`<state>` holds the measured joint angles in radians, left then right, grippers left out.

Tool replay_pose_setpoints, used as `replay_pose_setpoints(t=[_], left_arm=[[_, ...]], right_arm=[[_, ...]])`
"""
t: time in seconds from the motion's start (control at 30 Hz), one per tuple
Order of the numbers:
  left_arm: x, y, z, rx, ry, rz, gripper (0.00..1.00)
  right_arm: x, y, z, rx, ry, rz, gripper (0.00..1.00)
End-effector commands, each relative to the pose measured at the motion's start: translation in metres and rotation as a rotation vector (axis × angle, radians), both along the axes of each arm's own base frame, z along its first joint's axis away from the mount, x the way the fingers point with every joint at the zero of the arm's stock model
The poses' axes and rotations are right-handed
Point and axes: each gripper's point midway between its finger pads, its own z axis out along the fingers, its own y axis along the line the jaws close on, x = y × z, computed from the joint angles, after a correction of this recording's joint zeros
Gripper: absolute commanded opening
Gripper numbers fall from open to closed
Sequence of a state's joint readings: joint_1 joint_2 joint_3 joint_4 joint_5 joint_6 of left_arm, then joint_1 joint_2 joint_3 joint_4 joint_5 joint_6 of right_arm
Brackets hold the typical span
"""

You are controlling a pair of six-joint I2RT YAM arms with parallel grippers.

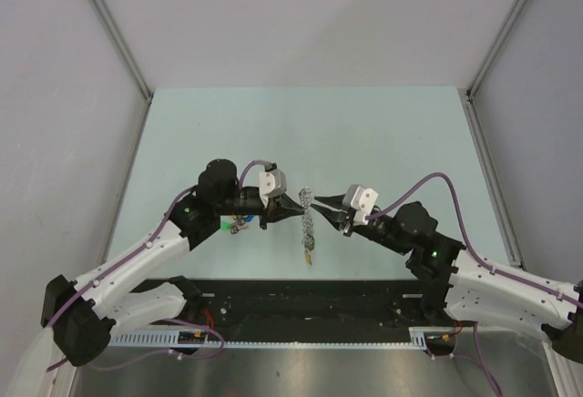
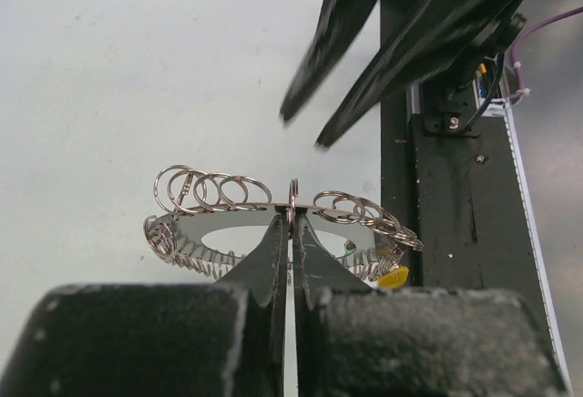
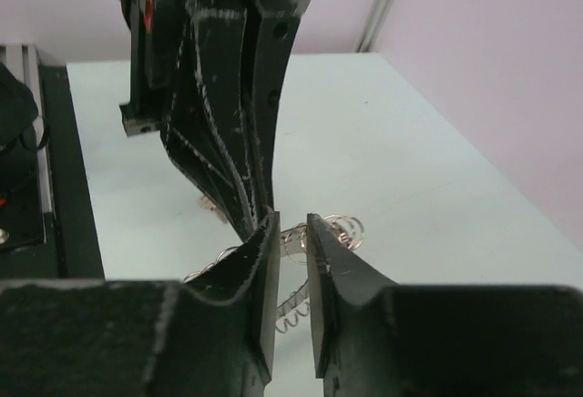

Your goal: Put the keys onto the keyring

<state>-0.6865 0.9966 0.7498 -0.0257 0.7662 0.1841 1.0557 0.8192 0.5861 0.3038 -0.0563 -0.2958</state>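
Note:
The keyring (image 1: 308,224) is a flat silver ring fringed with many small split rings. It hangs off the table, pinched at its top edge by my left gripper (image 1: 301,202), which is shut on it. In the left wrist view the ring (image 2: 182,230) lies across the shut jaws (image 2: 291,219), with a yellow tag (image 2: 393,277) at its right end. My right gripper (image 1: 320,204) faces it, jaws slightly apart, holding nothing; in its wrist view the tips (image 3: 291,224) flank the ring's rings (image 3: 344,229). Loose keys (image 1: 239,225) with green and blue tags lie under the left arm.
The pale green table (image 1: 383,142) is walled at the back and both sides. A black rail (image 1: 310,292) runs along the near edge between the arm bases. The yellow tag (image 1: 310,256) dangles low, near this rail.

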Motion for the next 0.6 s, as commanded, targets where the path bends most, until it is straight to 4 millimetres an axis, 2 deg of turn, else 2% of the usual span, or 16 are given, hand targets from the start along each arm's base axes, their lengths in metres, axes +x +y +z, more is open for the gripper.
replay_pose_setpoints(t=[0.0,0.1,0.3,0.57], left_arm=[[0.005,-0.001,0.025,-0.027,-0.071,0.013,0.00],[0.006,0.000,0.025,-0.024,-0.073,0.021,0.00],[0.010,0.005,0.026,-0.014,-0.110,0.055,0.00],[0.007,0.004,0.029,-0.033,-0.119,0.037,0.00]], right_arm=[[-0.002,-0.014,0.041,0.119,-0.020,-0.035,0.28],[-0.001,-0.017,0.041,0.123,-0.009,-0.049,0.34],[0.011,-0.022,0.035,0.128,0.032,-0.120,0.35],[0.029,-0.013,0.012,0.064,0.101,-0.191,0.36]])
